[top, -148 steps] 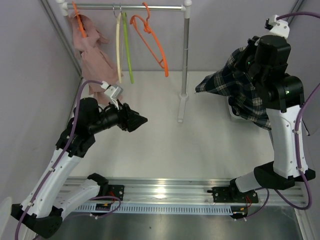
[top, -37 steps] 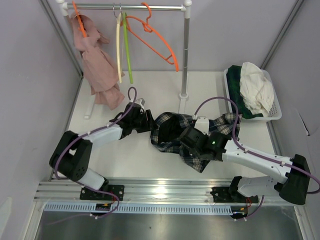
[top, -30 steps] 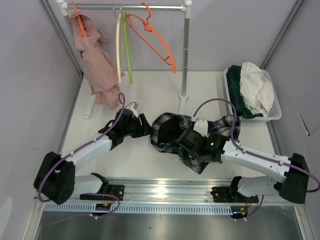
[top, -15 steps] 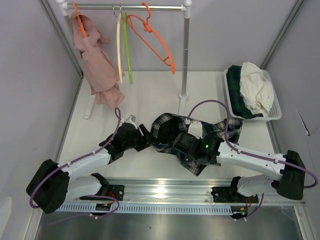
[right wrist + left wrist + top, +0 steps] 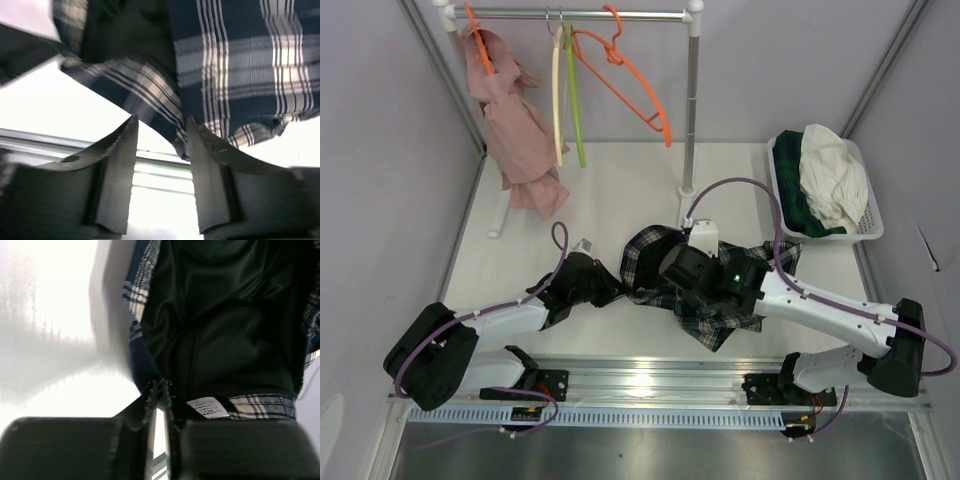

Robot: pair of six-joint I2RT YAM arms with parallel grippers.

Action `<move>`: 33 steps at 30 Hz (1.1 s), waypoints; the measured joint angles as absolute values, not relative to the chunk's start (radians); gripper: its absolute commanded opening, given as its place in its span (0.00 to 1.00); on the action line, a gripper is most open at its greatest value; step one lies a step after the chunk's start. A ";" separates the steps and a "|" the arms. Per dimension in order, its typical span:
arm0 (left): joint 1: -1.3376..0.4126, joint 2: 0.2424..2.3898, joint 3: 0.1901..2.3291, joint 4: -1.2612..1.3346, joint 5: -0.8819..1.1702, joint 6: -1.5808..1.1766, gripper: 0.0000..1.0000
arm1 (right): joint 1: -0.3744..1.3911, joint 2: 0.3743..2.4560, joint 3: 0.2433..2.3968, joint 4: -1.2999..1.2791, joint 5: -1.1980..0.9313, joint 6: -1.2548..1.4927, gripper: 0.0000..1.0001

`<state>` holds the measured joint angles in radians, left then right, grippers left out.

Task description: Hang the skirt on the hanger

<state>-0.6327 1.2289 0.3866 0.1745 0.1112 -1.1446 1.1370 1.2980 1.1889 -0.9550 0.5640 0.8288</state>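
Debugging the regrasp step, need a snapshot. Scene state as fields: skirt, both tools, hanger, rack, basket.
skirt: plaid skirt crumpled on the table, not on a hanger
left tool: closed, apparently pinching the skirt's edge near its label
right tool: open over the skirt, gripping nothing
hanger: orange hanger empty, hooked on the rail
rack, other: pink garment hanging at the left end
basket: far right, holds white and green clothes
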 measured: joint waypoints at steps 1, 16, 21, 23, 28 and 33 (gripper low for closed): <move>-0.633 1.227 0.383 0.175 0.111 -1.146 0.03 | 1.131 1.305 1.211 -0.952 0.569 0.812 0.54; -0.634 1.174 0.355 0.169 0.112 -1.121 0.27 | 0.828 1.685 1.451 -0.709 0.484 0.328 0.68; -0.635 1.172 0.355 0.169 0.112 -1.114 0.49 | 0.828 1.787 1.515 -0.691 0.488 0.251 0.63; -0.635 1.173 0.355 0.170 0.112 -1.114 0.53 | 0.824 1.825 1.536 -0.686 0.492 0.230 0.61; -0.635 1.201 0.355 0.177 0.115 -1.114 0.56 | 0.807 1.890 1.560 -0.689 0.495 0.192 0.60; -0.635 1.230 0.356 0.194 0.121 -1.116 0.57 | 0.793 1.912 1.579 -0.690 0.496 0.173 0.52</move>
